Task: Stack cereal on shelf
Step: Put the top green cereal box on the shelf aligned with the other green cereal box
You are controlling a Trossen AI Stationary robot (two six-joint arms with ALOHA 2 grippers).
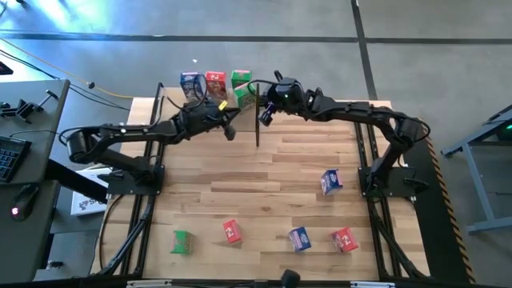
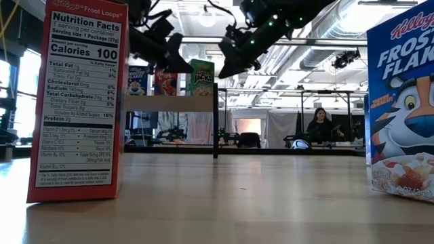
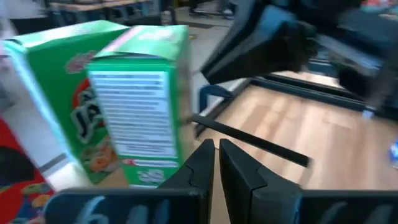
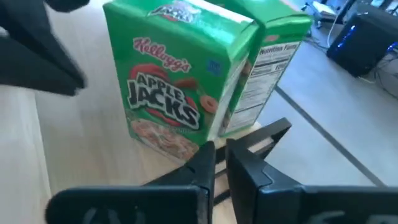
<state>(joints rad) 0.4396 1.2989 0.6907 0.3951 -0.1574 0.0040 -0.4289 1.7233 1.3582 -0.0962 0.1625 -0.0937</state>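
**Ana:** Up on the shelf (image 1: 172, 98) at the far edge of the bench (image 1: 264, 168), four boxes stand in a row: a blue box (image 1: 191, 84), a red box (image 1: 215, 83) and two green boxes (image 1: 242, 88) pressed together at the end. What worries you?

**Ben:** Both arms crowd that same end. I'd judge a sideways sweep from either one could knock the green pair over or push it off the shelf's end, since that pair stands just beside the black post (image 1: 258, 124).

**Ana:** And the arms could hit each other?

**Ben:** Possibly. They reach in from opposite sides and nearly meet over the shelf.

**Ana:** Five boxes are not stacked yet?

**Ben:** Yes, they lie well apart on the near half of the bench: a green one (image 1: 182, 242), a red one (image 1: 232, 231), a blue one (image 1: 300, 238), another red (image 1: 345, 239) and another blue (image 1: 331, 182).

**Ana:** Arm poses?

**Ben:** The left arm stretches forward along the shelf, its left tool (image 3: 216, 163) pinched narrow and empty, near the green boxes. The right arm bends in at the elbow; the right tool (image 4: 220, 163) is likewise closed, holding nothing, pointing down at the front green box (image 4: 177, 87).
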